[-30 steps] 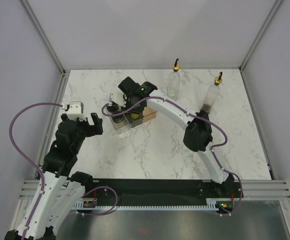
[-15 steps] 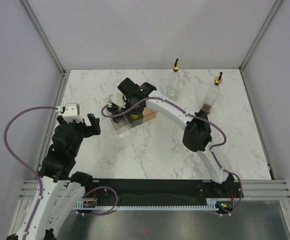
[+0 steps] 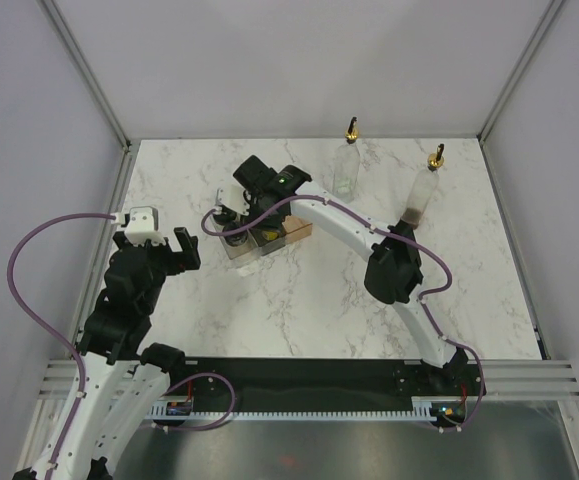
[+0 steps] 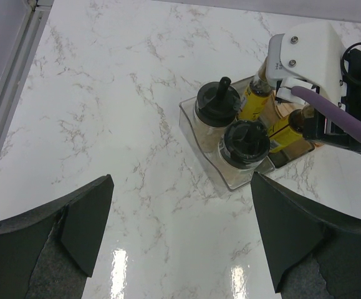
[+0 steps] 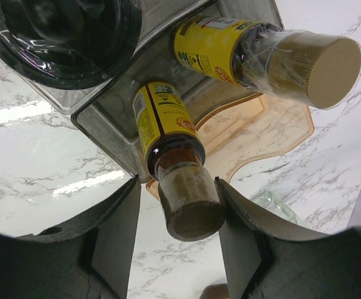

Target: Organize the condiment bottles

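Two tall clear bottles with gold spouts stand at the back, one (image 3: 346, 168) centre-right and one (image 3: 422, 193) further right. Two black-lidded jars (image 4: 217, 103) (image 4: 245, 142) sit in the clear bin (image 4: 222, 175). Two yellow bottles stand in the grey bin (image 5: 104, 128). My right gripper (image 5: 177, 227) is over that bin, its fingers open on either side of the brown cap of one yellow bottle (image 5: 171, 152), with a gap showing on the left side. The other yellow bottle (image 5: 230, 47) stands beside it. My left gripper (image 4: 180, 240) is open and empty, over bare table left of the bins.
An orange bin (image 5: 274, 134) sits against the grey bin, on the side away from the clear bin. The three bins form a cluster at the table's middle-left (image 3: 269, 240). A frame rail (image 4: 5, 106) runs along the table's left edge.
My left arm has stayed to the left, away from the bins. My right gripper has stayed over the grey bin, almost still.
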Robot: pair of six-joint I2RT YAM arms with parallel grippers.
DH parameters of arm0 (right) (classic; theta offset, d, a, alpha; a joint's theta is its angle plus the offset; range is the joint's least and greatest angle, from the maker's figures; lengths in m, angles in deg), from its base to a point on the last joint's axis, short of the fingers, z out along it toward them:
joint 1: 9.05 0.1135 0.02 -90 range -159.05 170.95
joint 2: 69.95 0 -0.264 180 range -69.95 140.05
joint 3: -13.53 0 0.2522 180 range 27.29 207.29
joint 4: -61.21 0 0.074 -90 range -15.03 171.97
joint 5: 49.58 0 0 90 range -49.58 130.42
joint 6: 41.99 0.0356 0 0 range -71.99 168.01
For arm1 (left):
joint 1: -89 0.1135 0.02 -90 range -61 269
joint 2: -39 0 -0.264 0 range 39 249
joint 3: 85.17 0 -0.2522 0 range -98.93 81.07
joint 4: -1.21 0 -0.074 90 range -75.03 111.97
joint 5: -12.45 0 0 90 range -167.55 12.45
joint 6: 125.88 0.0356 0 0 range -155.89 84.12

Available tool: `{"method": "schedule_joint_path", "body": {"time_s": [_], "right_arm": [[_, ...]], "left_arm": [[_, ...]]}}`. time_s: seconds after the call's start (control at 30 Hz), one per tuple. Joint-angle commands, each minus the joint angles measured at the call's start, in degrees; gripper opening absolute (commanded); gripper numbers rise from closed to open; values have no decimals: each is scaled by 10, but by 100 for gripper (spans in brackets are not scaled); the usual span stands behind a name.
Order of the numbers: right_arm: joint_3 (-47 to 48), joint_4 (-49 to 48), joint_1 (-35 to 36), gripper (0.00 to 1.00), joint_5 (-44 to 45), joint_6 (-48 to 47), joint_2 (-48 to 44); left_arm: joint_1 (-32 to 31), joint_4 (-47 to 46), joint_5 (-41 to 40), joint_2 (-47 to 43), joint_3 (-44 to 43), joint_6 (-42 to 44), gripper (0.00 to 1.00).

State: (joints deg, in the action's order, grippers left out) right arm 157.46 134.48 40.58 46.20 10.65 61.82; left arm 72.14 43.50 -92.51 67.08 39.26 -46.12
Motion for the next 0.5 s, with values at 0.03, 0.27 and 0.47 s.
{"method": "schedule_joint_path", "body": {"time_s": [0.03, 0.27, 0.47], "right_arm": [[25, -11, 4, 59, 10, -3, -11], [39, -11, 7, 65, -10, 9, -36], [39, -12, 8, 69, -18, 20, -62]], "left_arm": [[-1, -26, -14, -3, 2, 12, 100], [-2, -25, -15, -3, 1, 11, 100], [-2, -25, -15, -5, 2, 10, 100]]}}
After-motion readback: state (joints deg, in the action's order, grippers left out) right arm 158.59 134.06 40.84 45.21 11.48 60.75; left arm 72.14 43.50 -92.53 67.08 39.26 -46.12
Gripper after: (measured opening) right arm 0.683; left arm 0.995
